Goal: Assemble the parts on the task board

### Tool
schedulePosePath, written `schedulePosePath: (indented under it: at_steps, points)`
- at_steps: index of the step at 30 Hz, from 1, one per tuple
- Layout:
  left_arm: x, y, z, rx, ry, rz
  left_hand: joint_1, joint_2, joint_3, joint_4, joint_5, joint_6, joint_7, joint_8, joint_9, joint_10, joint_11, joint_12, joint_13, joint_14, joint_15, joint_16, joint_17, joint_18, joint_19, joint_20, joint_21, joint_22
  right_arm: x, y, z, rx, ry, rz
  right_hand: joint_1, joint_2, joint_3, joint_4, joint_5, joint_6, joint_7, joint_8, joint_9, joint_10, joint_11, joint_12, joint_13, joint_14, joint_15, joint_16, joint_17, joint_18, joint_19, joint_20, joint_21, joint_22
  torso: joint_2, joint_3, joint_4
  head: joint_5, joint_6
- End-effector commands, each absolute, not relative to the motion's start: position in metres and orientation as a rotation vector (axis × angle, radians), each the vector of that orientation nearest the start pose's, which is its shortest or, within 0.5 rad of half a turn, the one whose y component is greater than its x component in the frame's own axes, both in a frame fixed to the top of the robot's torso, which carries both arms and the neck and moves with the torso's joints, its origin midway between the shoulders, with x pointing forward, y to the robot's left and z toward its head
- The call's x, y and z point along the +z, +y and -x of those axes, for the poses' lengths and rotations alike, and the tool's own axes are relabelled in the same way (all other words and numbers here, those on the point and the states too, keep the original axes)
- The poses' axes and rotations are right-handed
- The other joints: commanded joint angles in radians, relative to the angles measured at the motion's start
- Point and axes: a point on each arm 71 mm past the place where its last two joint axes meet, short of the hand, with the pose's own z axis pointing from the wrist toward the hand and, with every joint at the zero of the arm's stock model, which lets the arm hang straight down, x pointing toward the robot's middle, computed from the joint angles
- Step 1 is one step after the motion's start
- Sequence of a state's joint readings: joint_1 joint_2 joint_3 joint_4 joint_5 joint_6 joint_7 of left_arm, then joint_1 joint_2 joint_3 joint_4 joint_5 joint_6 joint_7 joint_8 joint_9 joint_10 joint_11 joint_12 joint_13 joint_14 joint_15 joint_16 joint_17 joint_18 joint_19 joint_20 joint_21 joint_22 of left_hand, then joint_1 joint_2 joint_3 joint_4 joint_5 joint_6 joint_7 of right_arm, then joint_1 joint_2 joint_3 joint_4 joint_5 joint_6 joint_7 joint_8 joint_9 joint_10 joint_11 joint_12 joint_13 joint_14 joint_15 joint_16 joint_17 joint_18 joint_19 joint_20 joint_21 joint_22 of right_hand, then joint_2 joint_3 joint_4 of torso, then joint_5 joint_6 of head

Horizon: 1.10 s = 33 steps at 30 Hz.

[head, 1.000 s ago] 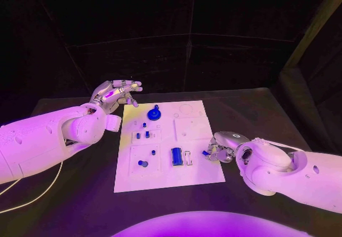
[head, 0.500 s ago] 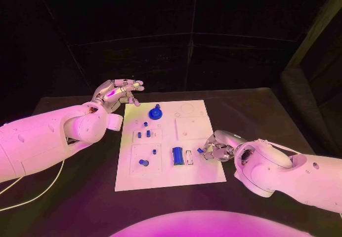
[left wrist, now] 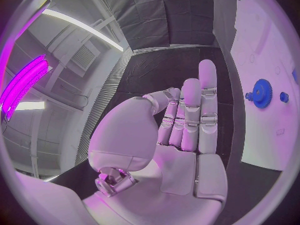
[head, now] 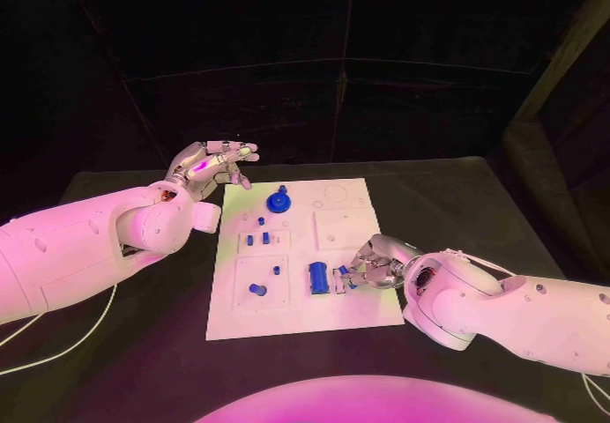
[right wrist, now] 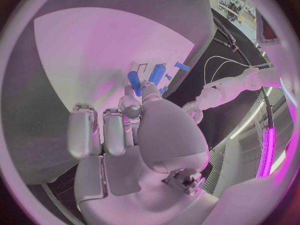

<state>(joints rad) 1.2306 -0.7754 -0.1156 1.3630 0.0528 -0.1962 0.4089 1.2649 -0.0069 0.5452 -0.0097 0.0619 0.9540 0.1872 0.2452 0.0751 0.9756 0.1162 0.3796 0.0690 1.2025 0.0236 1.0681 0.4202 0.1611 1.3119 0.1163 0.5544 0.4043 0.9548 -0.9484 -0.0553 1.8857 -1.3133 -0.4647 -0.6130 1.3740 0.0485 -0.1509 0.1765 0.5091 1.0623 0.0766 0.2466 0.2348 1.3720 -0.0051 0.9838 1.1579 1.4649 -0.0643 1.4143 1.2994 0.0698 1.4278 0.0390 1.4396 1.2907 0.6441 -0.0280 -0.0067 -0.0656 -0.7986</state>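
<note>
Held part: we see a small blue peg [right wrist: 134, 82] pinched in the fingertips of the right hand [head: 373, 263], which is clamped on it, above the board's lower right area at about 4 o'clock from the board's centre.
Task board: the white task board [head: 350, 313] lies in the middle of the black table [head: 471, 207].
Step in hand: we judge this to be the carry-and-place step, with the peg over the narrow white-rimmed slot [head: 336, 282] just beside the large blue block [head: 316, 278].
Next move: we expect it calls for lining the peg up with its seat and lowering it straight; we cannot tell which seat is meant.
Board recesses: the blue gear [head: 278, 204] stands at 12 o'clock on the board; two short blue pins [head: 256, 239] stand in the left-middle recess at 10 o'clock; a blue cylinder [head: 256, 289] lies in the lower-left recess at 8 o'clock.
Left hand: the left hand [head: 207, 164] holds nothing, fingers loosely curled and close together, raised off the board's far left corner at 11 o'clock.
</note>
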Motion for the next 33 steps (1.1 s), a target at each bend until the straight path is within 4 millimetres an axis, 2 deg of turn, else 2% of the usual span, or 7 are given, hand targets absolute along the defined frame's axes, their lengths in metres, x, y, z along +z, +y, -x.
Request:
schedulePosePath:
  at_steps: [1, 21, 27, 29, 33]
  points:
    - [-0.197, 0.218, -0.513, -1.574, 1.447, 1.130, -0.001, -0.005, 0.004, 0.000, 0.001, 0.000, -0.005, 0.006, 0.001, 0.001, -0.005, 0.005, -0.001, -0.008, -0.002, 0.006, -0.001, 0.020, -0.009, -0.001, -0.002, -0.001, -0.267, -0.178, -0.364, 0.534, 2.040, -0.394, -0.015, -0.004, 0.001, 0.011, -0.011, 0.012, -0.005, 0.008, 0.003, 0.008, -0.003, 0.004, 0.002, 0.060, -0.010, 0.004, 0.002, -0.012, 0.009, -0.001, 0.005, 0.003, 0.000, 0.0004, -0.0016, 0.001, -0.001]
    - [-0.197, 0.218, -0.513, -1.574, 1.448, 1.130, -0.001, -0.005, 0.004, 0.000, 0.001, 0.000, -0.005, 0.006, 0.001, 0.001, -0.005, 0.005, -0.001, -0.008, -0.002, 0.006, -0.001, 0.020, -0.009, -0.001, -0.002, -0.001, -0.272, -0.168, -0.367, 0.518, 2.071, -0.386, -0.039, -0.014, -0.001, 0.040, -0.037, 0.037, -0.013, 0.017, 0.012, 0.012, -0.009, 0.003, 0.003, 0.061, -0.015, 0.006, 0.006, -0.012, 0.010, -0.006, 0.006, 0.005, 0.000, 0.0005, -0.0010, 0.003, -0.004]
    - [-0.197, 0.219, -0.513, -1.574, 1.449, 1.131, -0.001, -0.005, 0.004, 0.000, 0.001, 0.000, -0.005, 0.006, 0.001, 0.001, -0.005, 0.005, -0.001, -0.008, -0.002, 0.006, -0.001, 0.020, -0.009, -0.001, -0.002, -0.001, -0.272, -0.167, -0.368, 0.514, 2.069, -0.386, -0.067, -0.025, -0.018, 0.063, -0.045, 0.043, -0.014, 0.021, 0.017, 0.015, -0.010, 0.002, 0.003, 0.060, -0.016, 0.005, 0.005, -0.012, 0.010, -0.007, 0.006, 0.004, 0.000, 0.0004, -0.0005, 0.004, -0.005]
    - [-0.197, 0.219, -0.513, -1.574, 1.449, 1.131, -0.001, -0.005, 0.004, 0.000, 0.001, 0.000, -0.005, 0.006, 0.001, 0.001, -0.005, 0.005, -0.001, -0.008, -0.002, 0.006, -0.001, 0.020, -0.009, -0.001, -0.002, -0.001, -0.272, -0.167, -0.368, 0.514, 2.066, -0.385, -0.087, -0.029, -0.032, 0.078, -0.088, 0.045, -0.014, 0.023, 0.020, 0.016, -0.009, 0.002, 0.003, 0.060, -0.015, 0.005, 0.006, -0.012, 0.010, -0.007, 0.005, 0.004, 0.000, 0.0003, -0.0010, 0.004, -0.005]
    - [-0.197, 0.219, -0.513, -1.574, 1.449, 1.131, -0.001, -0.005, 0.004, 0.000, 0.001, 0.000, -0.005, 0.006, 0.001, 0.001, -0.005, 0.005, -0.001, -0.008, -0.002, 0.006, -0.001, 0.020, -0.009, -0.001, -0.002, -0.001, -0.272, -0.168, -0.369, 0.512, 2.058, -0.385, -0.115, -0.030, -0.059, 0.103, -0.213, 0.042, -0.013, 0.024, 0.027, 0.017, -0.008, 0.002, 0.006, 0.060, -0.014, 0.003, 0.003, -0.012, 0.009, -0.006, 0.004, 0.004, 0.000, 0.0004, -0.0015, 0.005, -0.005]
